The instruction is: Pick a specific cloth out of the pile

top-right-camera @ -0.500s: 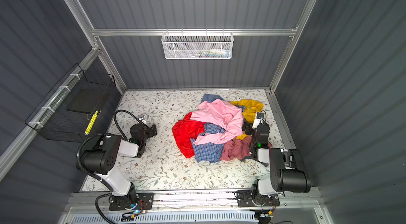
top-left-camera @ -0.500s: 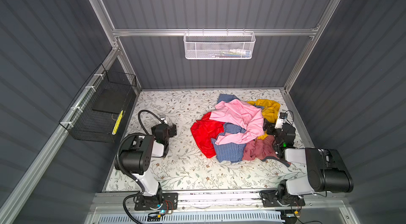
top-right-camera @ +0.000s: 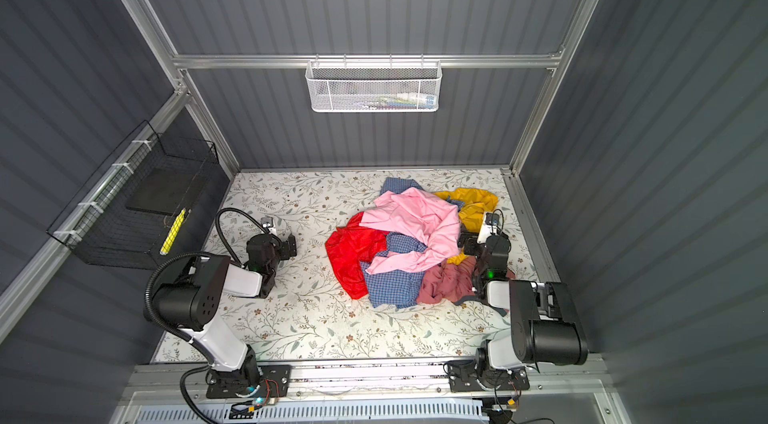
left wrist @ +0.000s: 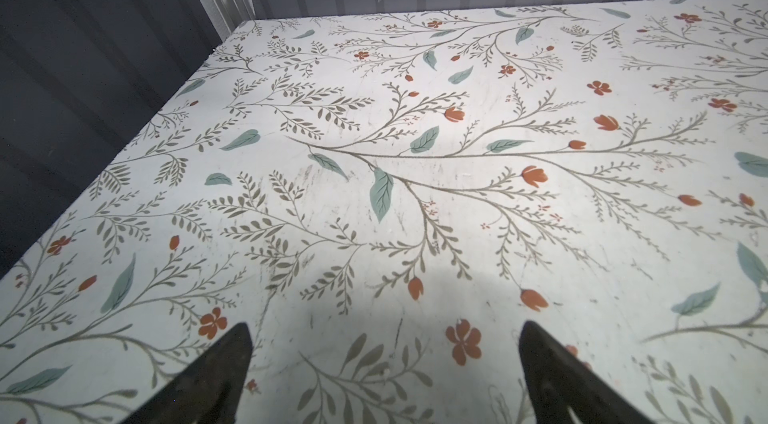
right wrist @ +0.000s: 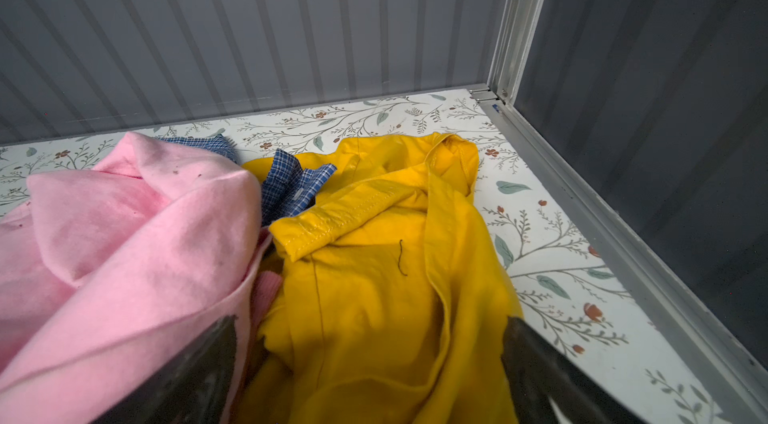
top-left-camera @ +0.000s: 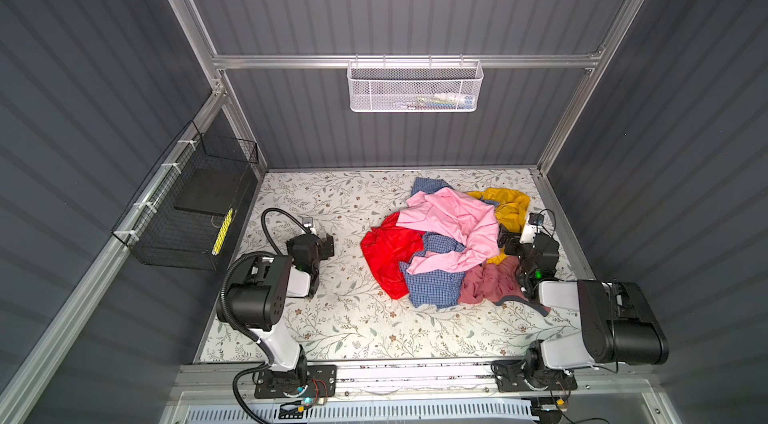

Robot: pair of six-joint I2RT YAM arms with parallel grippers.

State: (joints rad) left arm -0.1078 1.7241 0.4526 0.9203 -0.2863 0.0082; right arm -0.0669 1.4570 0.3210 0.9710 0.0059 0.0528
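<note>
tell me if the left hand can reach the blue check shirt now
Probably yes. The left hand is open over bare table, and the blue check shirt has an uncovered patch at the front. The red garment lies between them and the pink garment covers the shirt's middle.

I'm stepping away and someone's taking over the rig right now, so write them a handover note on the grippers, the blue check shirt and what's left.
Left gripper: open, empty, over the table, apart from the pile.
Right gripper: open, empty, at the pile's right edge above the yellow garment.
Blue check shirt: in the pile, mostly under the pink garment.
Done: nothing picked.
Left: grasp the shirt, pull it free.
</note>
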